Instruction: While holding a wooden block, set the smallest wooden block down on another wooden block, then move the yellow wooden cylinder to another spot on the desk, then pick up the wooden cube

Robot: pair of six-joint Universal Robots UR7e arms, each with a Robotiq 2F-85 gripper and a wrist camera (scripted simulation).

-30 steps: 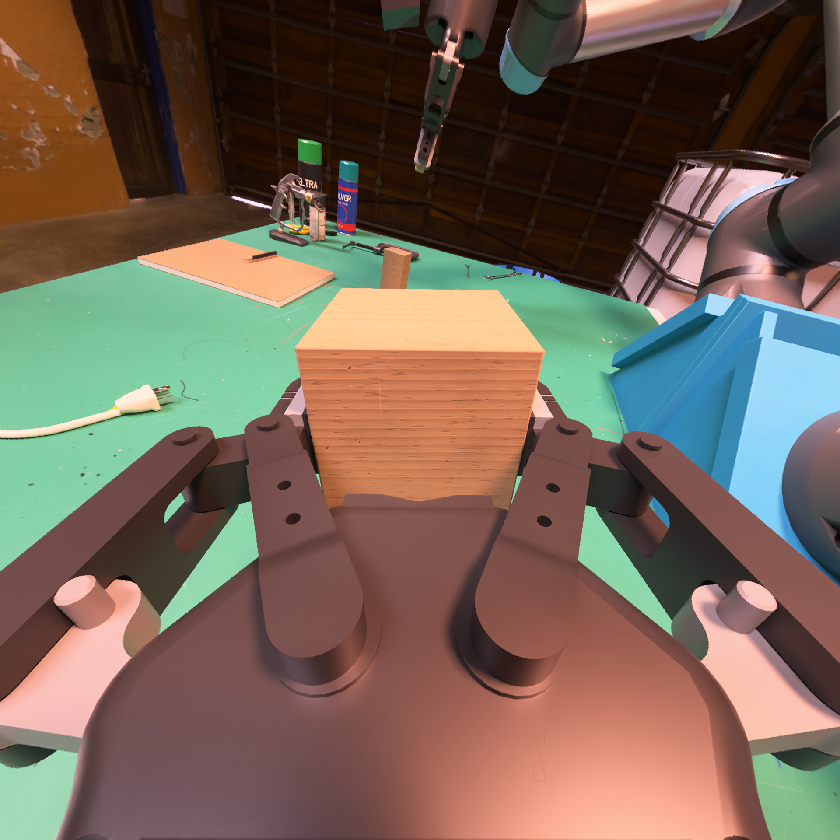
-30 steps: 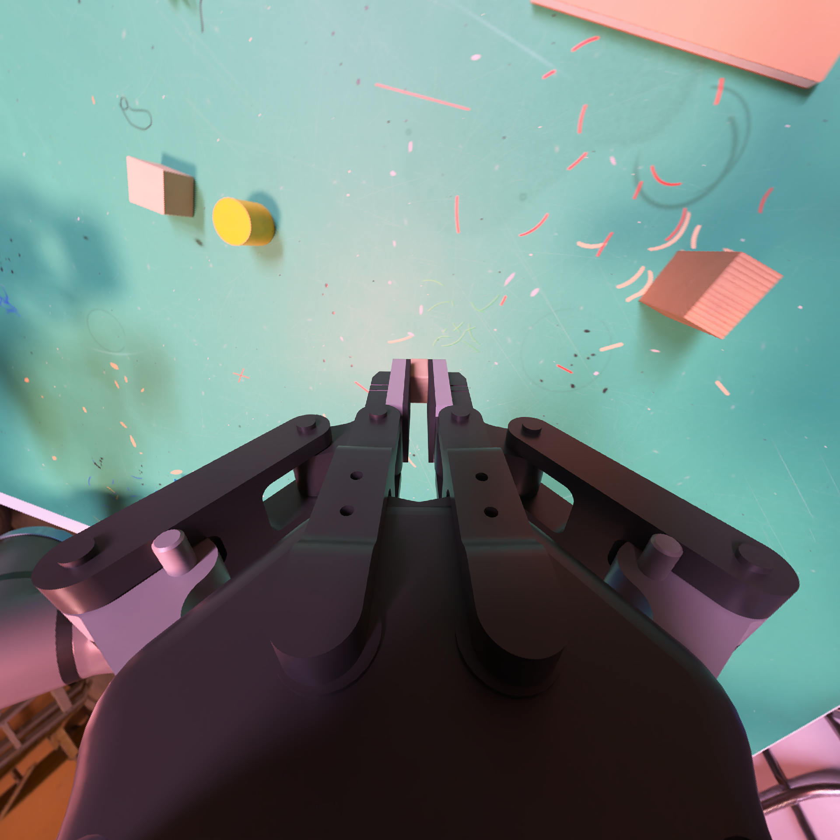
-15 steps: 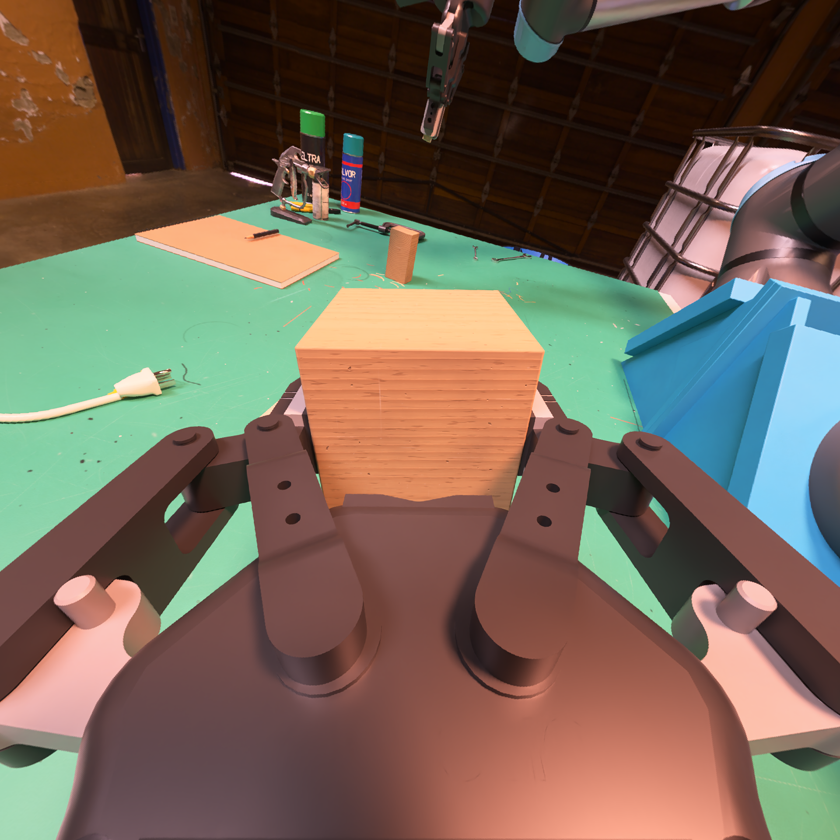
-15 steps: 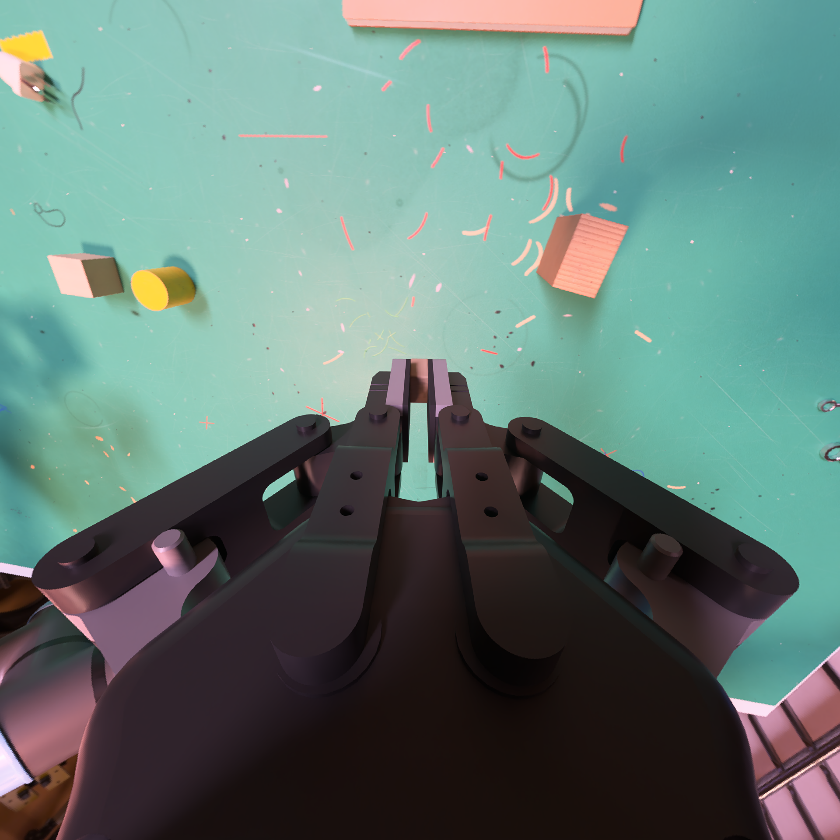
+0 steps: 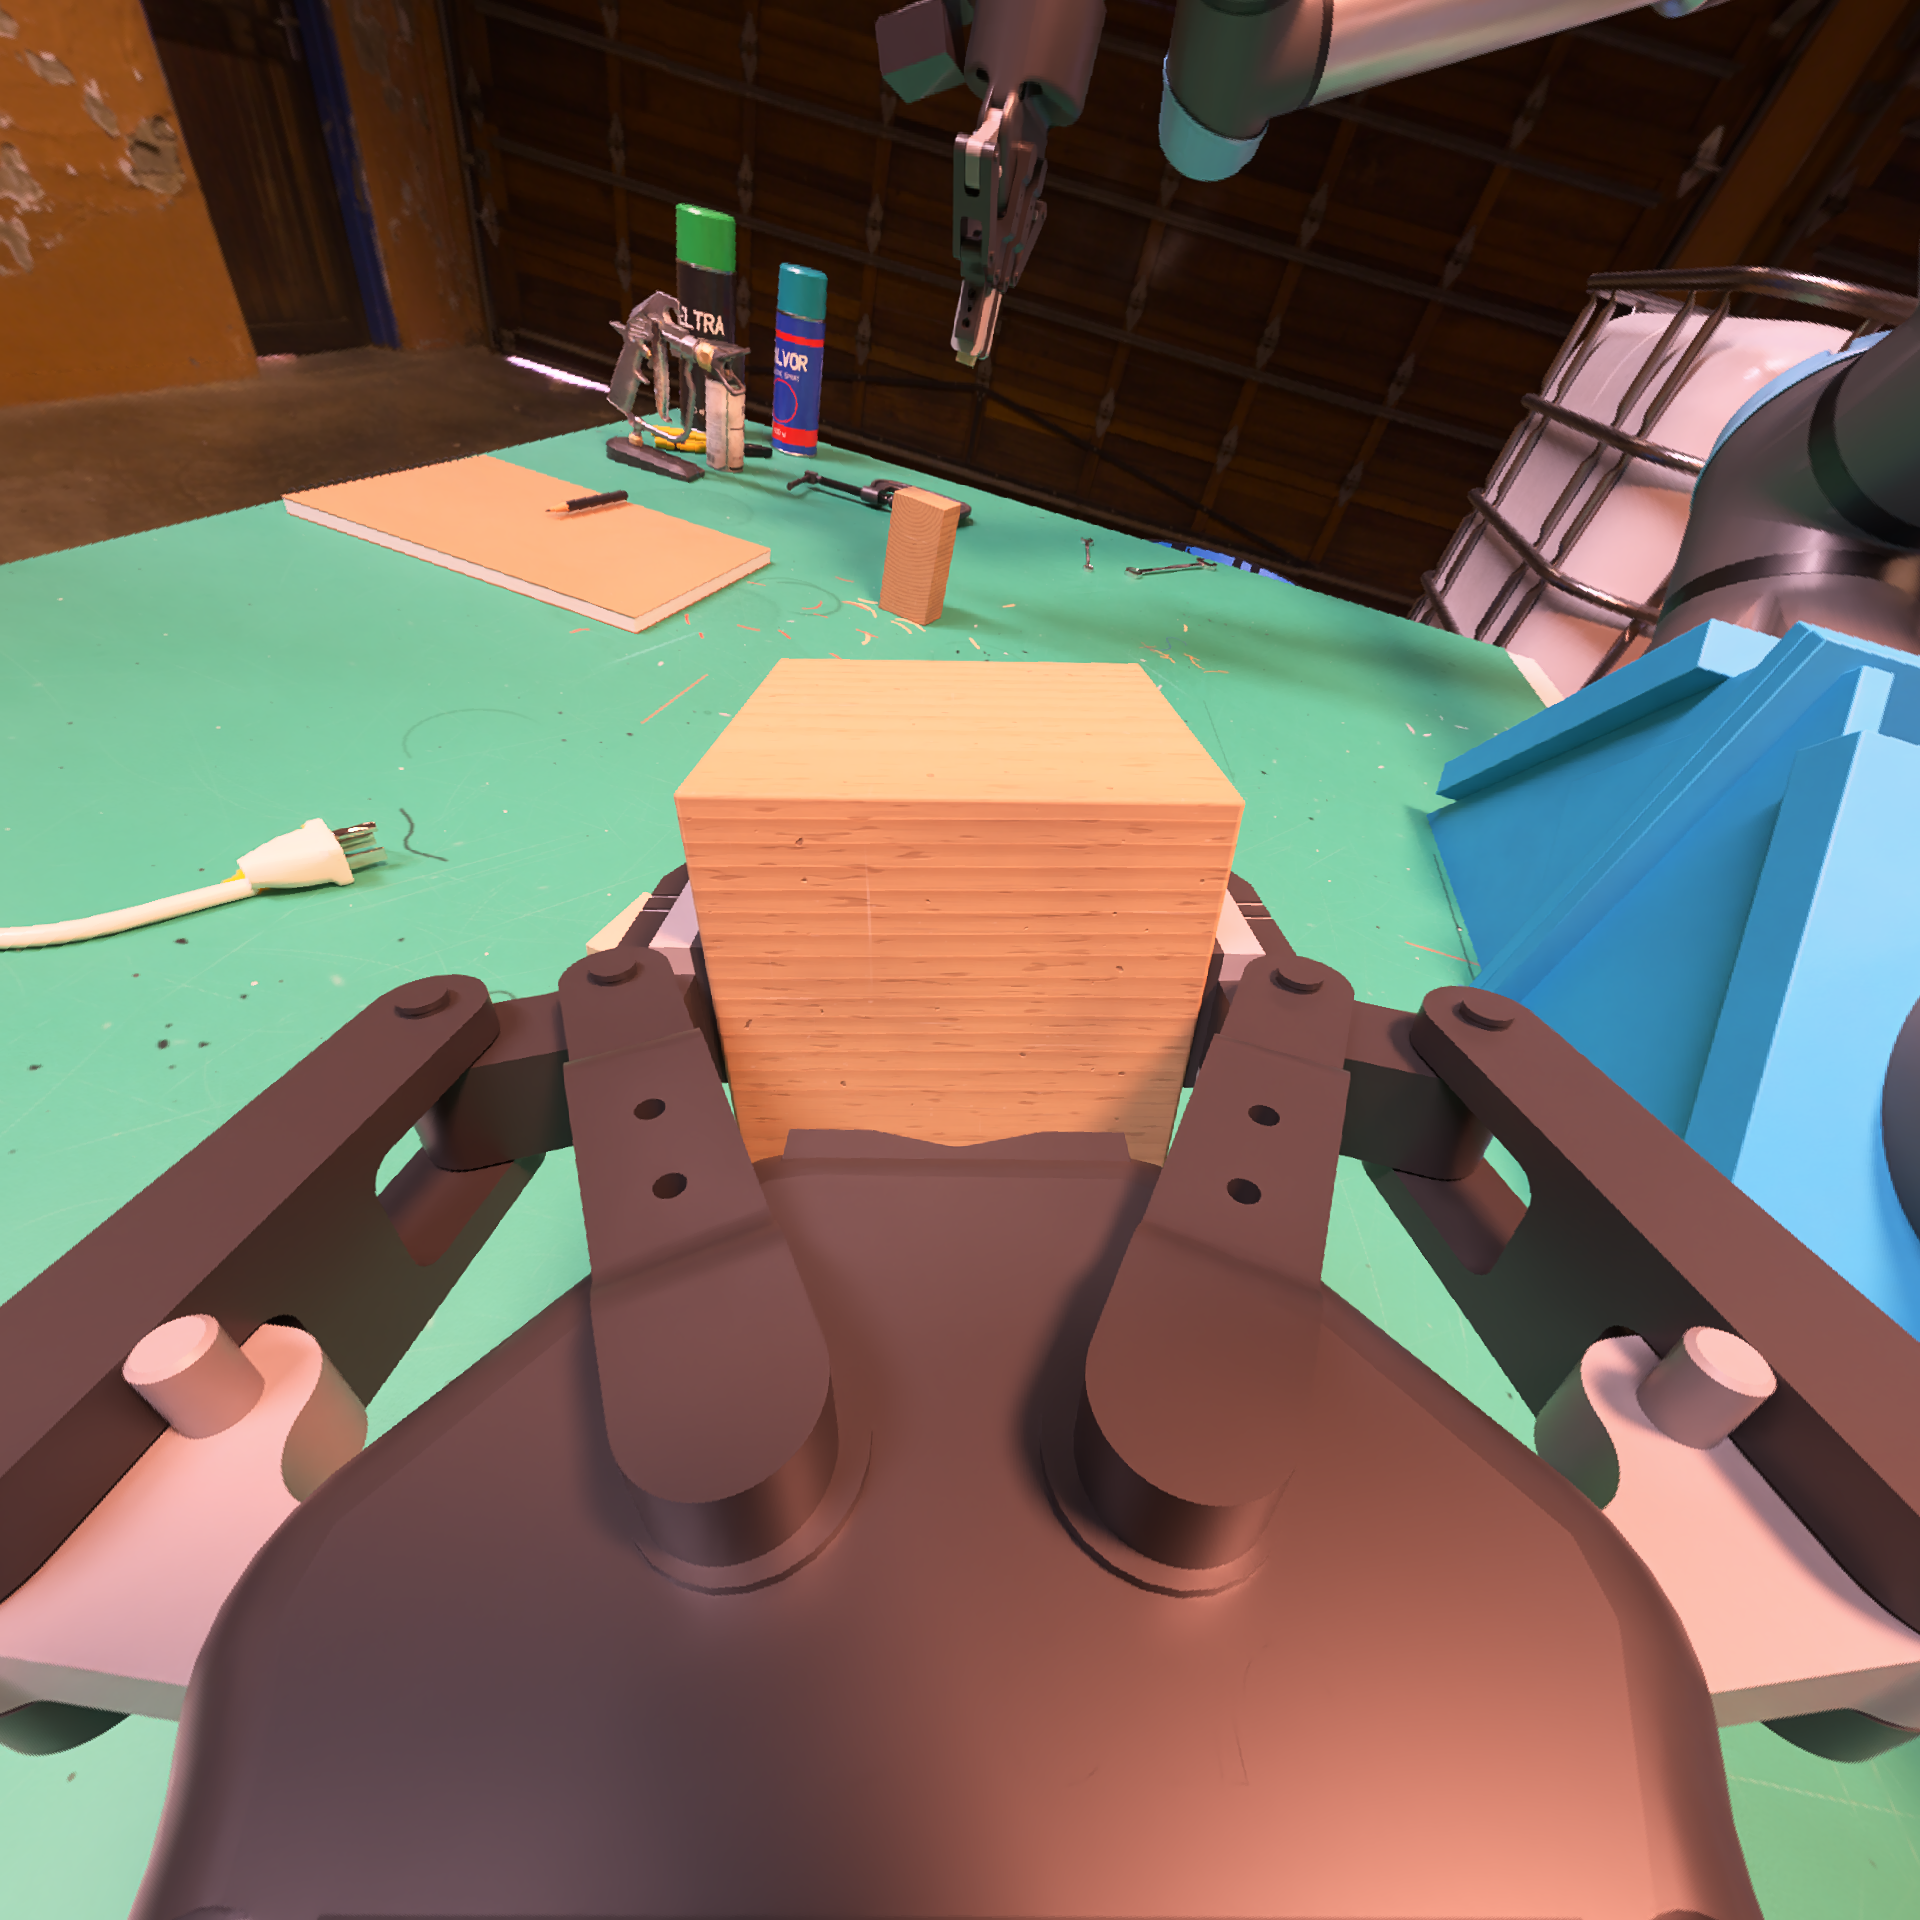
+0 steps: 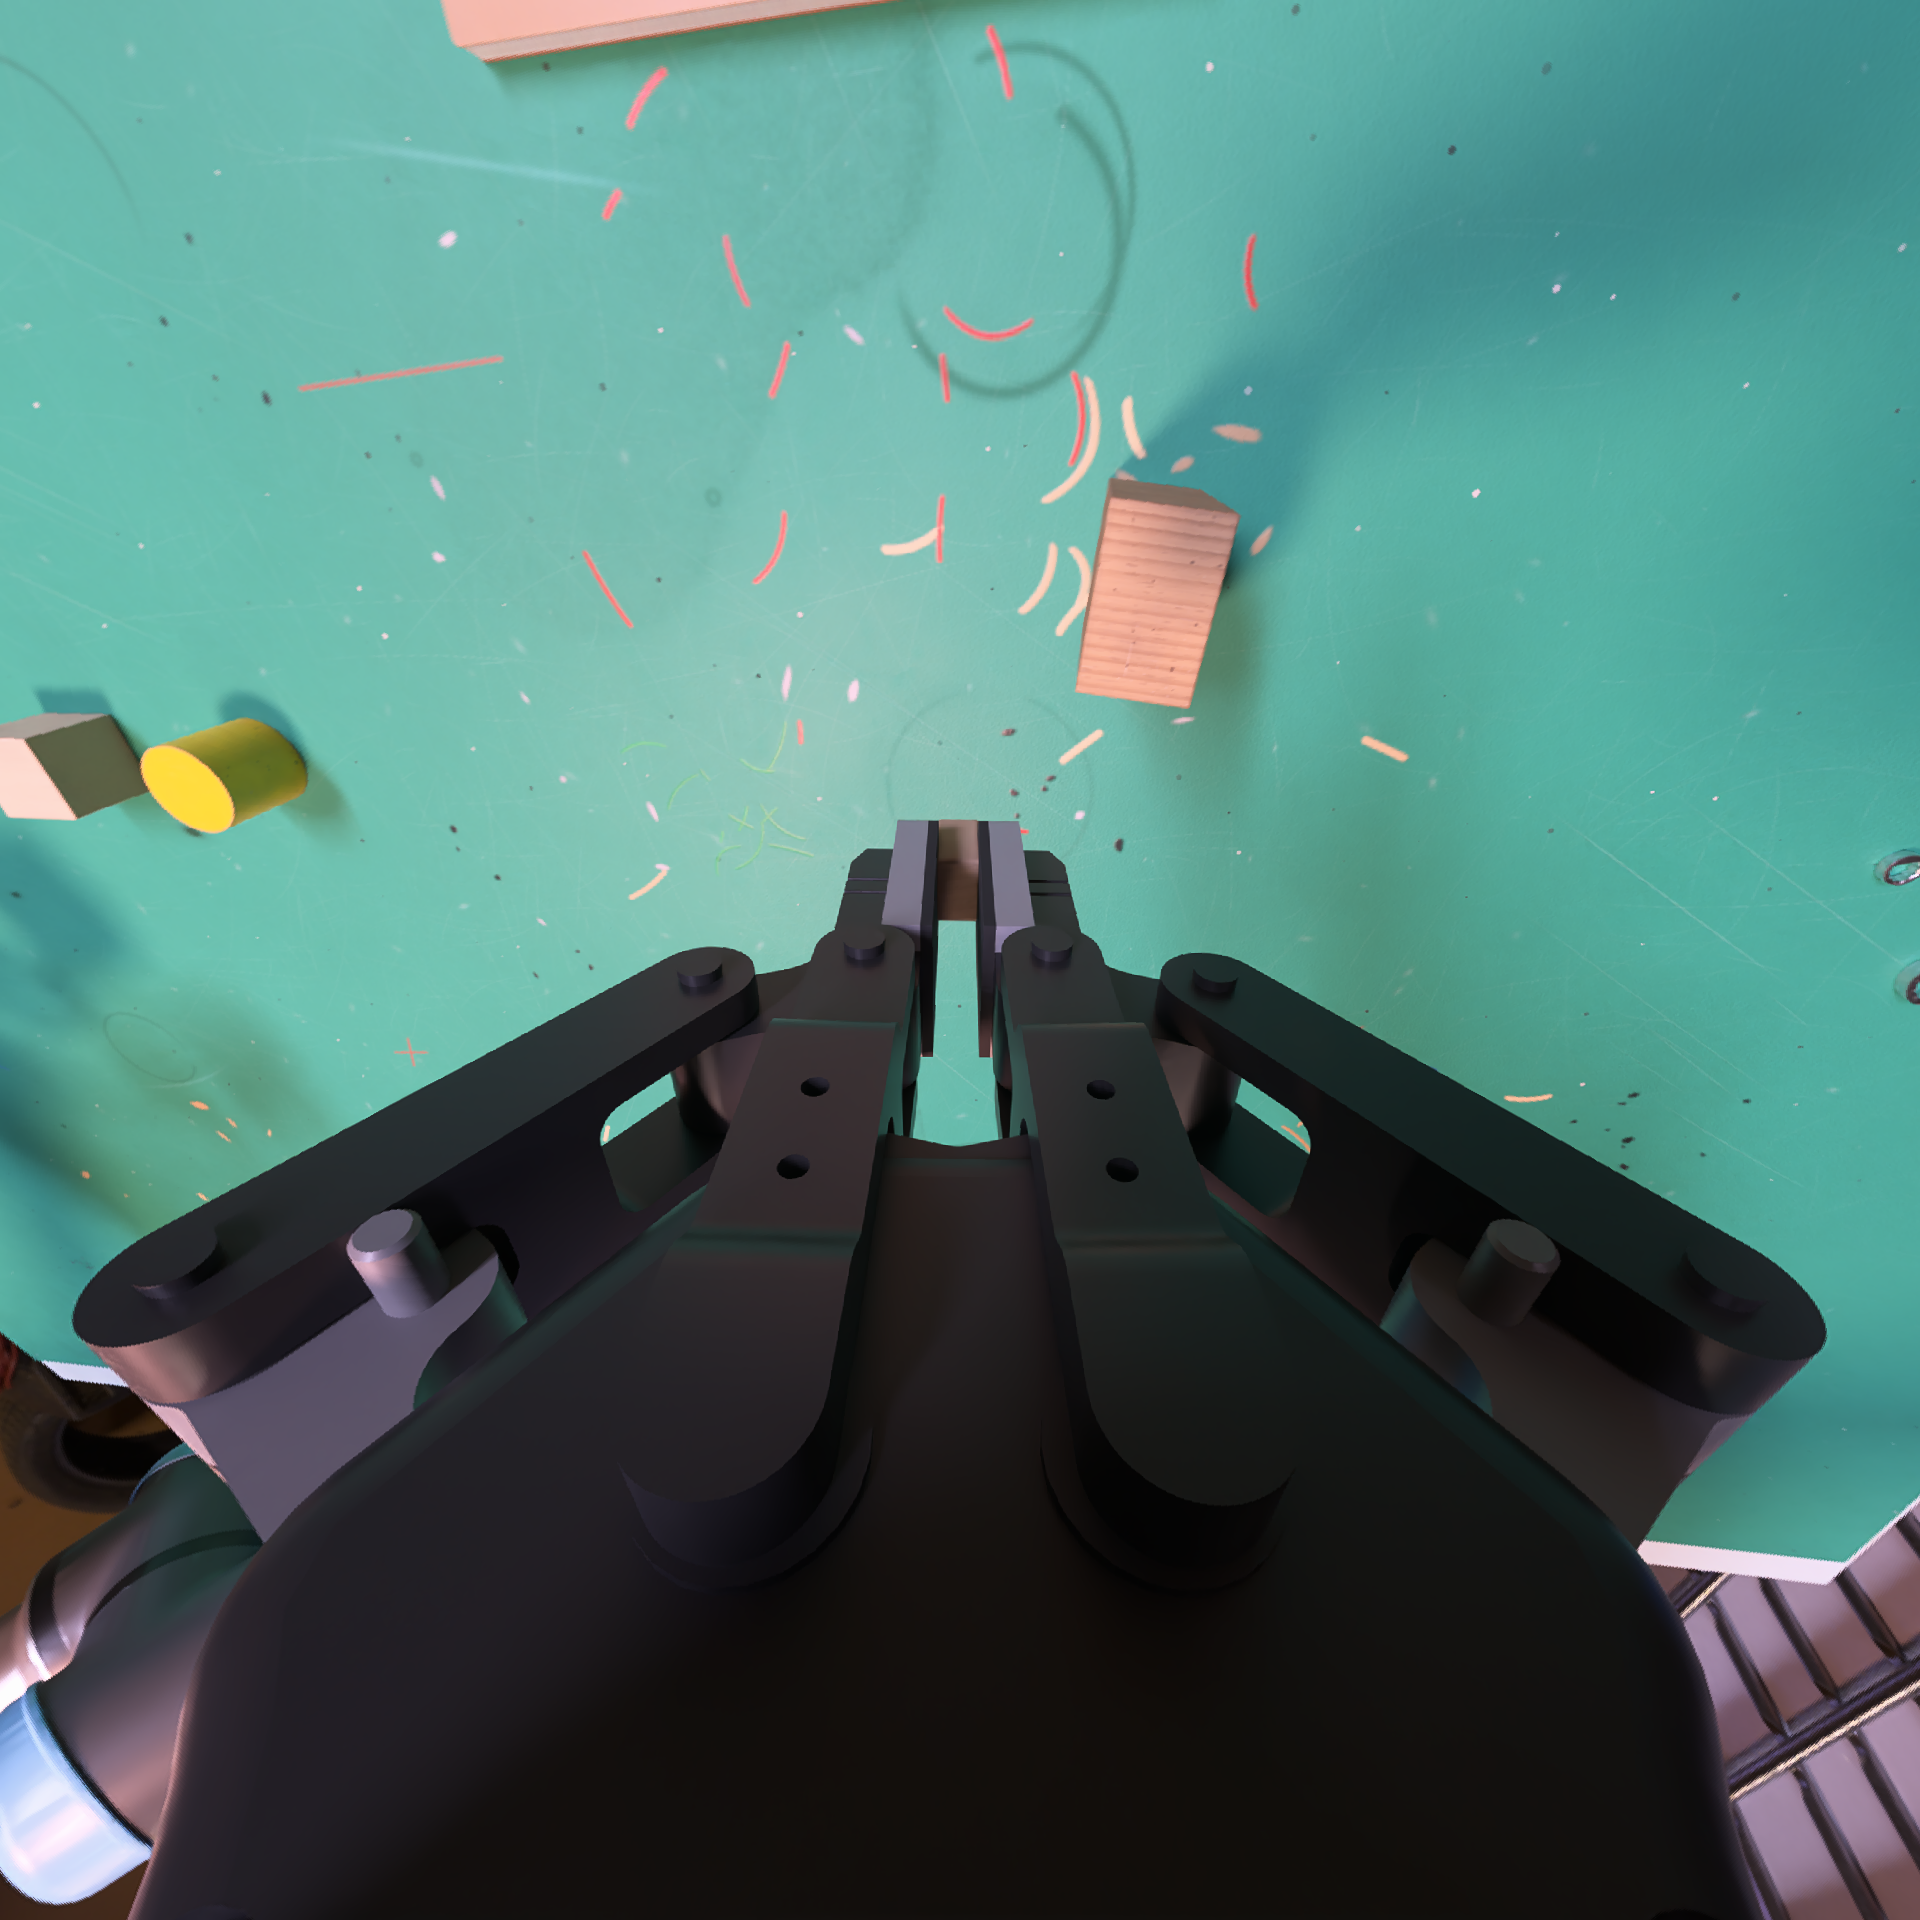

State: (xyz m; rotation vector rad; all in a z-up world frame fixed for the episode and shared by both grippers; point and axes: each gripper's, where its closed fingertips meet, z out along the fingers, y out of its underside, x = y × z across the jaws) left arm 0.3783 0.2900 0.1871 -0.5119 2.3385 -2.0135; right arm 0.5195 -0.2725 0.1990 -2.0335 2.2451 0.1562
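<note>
My left gripper [image 5: 956, 925] is shut on a large wooden block [image 5: 956, 894] and holds it above the green desk [image 5: 468, 748]. My right gripper [image 6: 958, 883] is shut on a very small wooden block [image 6: 958, 888], high over the desk; it also shows in the left wrist view [image 5: 977, 332]. An upright wooden block [image 6: 1148, 597] stands ahead and to the right of it, and also shows in the left wrist view [image 5: 918, 556]. A yellow wooden cylinder [image 6: 223, 774] stands on its end at the far left, next to a wooden cube [image 6: 62, 764].
A flat board [image 5: 520, 540] with a pencil, spray cans [image 5: 800, 358] and a spray gun stand at the desk's far side. A white plug and cord [image 5: 301, 857] lie at the left. A blue housing [image 5: 1714, 935] and a caged tank [image 5: 1621, 416] are at the right.
My right gripper has swung over the desk with the small block; the upright block now lies nearer its fingertips and the cylinder and cube have slid to the view's left edge. The left gripper still holds its block.
</note>
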